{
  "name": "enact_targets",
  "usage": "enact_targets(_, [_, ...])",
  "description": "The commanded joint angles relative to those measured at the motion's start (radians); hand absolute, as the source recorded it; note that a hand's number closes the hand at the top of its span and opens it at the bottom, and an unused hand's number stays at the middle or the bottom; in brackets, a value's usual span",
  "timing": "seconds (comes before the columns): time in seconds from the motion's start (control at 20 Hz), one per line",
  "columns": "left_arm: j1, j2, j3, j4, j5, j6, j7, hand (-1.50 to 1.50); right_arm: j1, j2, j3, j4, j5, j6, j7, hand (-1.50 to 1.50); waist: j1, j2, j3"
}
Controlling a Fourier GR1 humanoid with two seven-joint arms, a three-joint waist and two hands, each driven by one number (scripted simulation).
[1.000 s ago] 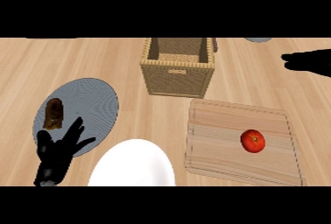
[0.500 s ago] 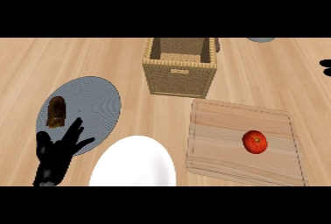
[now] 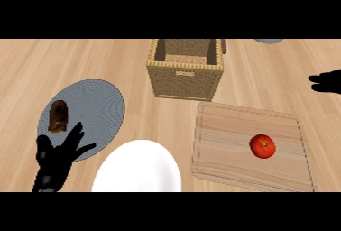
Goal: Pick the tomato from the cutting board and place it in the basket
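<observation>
The tomato [image 3: 262, 146] lies on the board [image 3: 226, 149], well apart from the basket [image 3: 184, 79]; the left robot hand [image 3: 57, 159] rests open, empty, while the right robot hand [image 3: 328, 82] shows only partly, state unclear.

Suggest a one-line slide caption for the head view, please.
Tomato on the cutting board, wicker basket behind it, right hand at the edge.

even, bright, diffuse light over the whole wooden counter [image 3: 100, 58]; no glare. the basket [image 3: 185, 72] casts only a faint soft shadow at its base. round plates look stretched.
</observation>
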Motion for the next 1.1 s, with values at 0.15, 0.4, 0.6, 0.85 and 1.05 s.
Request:
enact_targets(0.15, [0.028,-0.027,-0.003,0.079,-0.031,-0.014,-0.011,0.0,0.097,0.171,0.073,-0.051,0.144,-0.09,0.018,-1.5,0.0,0.007,-0.007])
enact_targets(0.4, [0.011,-0.027,0.001,0.032,-0.043,-0.012,0.053,0.0,0.089,0.245,0.111,-0.018,0.247,-0.111,0.0,-1.5,0.004,0.007,-0.006])
enact_targets(0.6, [0.048,-0.049,0.002,0.078,-0.045,-0.054,-0.019,0.0,0.138,0.259,0.169,0.021,0.395,-0.165,-0.061,-1.5,0.005,0.008,-0.006])
enact_targets(0.85, [0.037,-0.065,0.001,0.051,-0.062,-0.042,0.019,0.0,0.163,0.26,0.182,0.151,0.504,-0.242,-0.216,-1.5,0.007,0.009,-0.006])
enact_targets(1.05, [0.011,-0.065,0.053,0.121,-0.058,-0.065,-0.019,0.0,0.199,0.38,0.228,0.042,0.532,-0.243,-0.096,-1.5,-0.002,0.006,-0.007])
